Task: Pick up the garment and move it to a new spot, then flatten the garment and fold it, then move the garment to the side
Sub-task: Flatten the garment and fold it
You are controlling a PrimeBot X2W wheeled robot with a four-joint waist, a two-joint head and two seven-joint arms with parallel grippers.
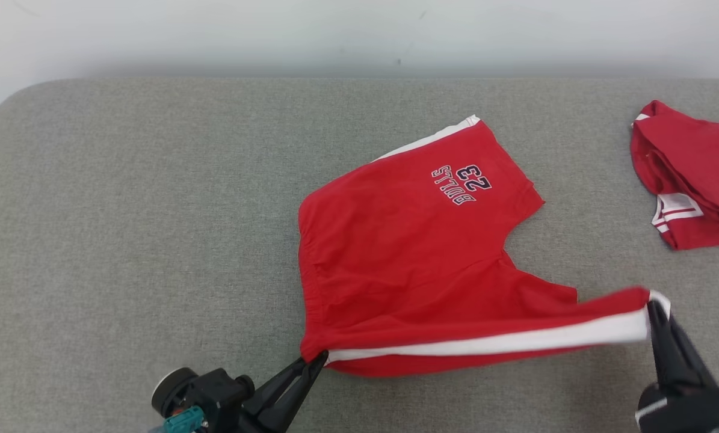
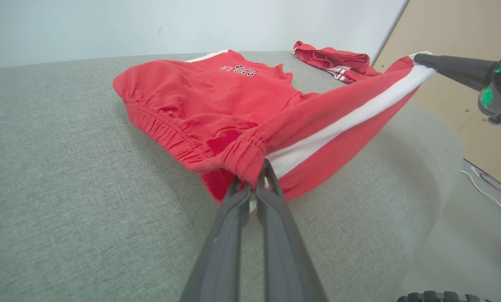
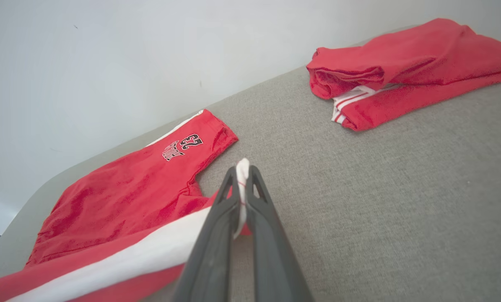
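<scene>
The left gripper [image 1: 317,361] is clenched on the waistband corner of the red cotton shorts [image 1: 407,252] printed 23. The right gripper [image 1: 655,308] pinches the white-striped leg hem, and that edge hangs taut between the 2. A folded red garment [image 1: 690,174] lies beyond the right gripper, and the grey fabric cushion [image 1: 124,240] stretches wide left of the left gripper.

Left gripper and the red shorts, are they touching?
Touching. The left wrist view shows the left gripper pinched shut on the waistband corner of the red shorts.
</scene>
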